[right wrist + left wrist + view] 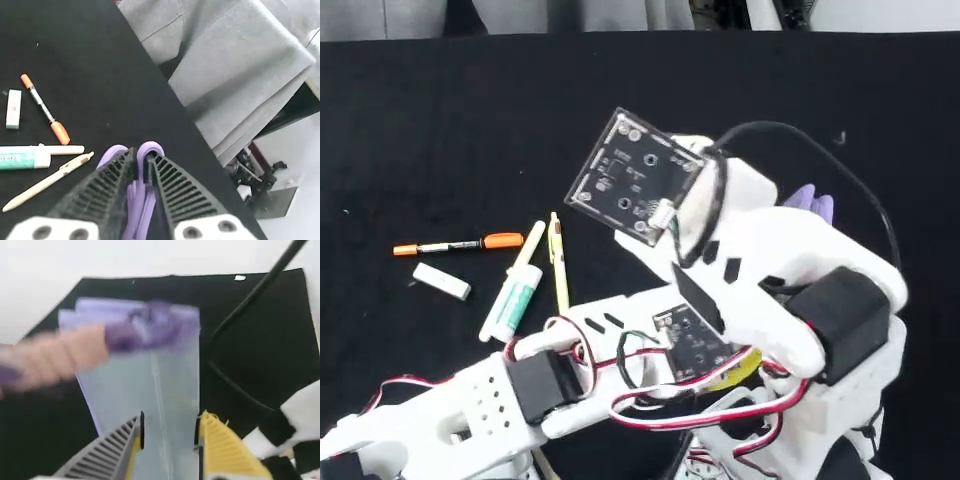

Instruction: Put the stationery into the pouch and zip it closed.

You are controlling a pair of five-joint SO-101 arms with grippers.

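Pouch (pixel 150 375), one, in clenched right hand (pixel 142 154); left hand (pixel 170 422) released; four loose stationery pieces (pixel 515 295).

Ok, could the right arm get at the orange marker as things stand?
Probably not yet. The right gripper is shut on the pouch, so it would have to let go first, though the orange marker lies in the open on the table, with no arm stretched across in between.
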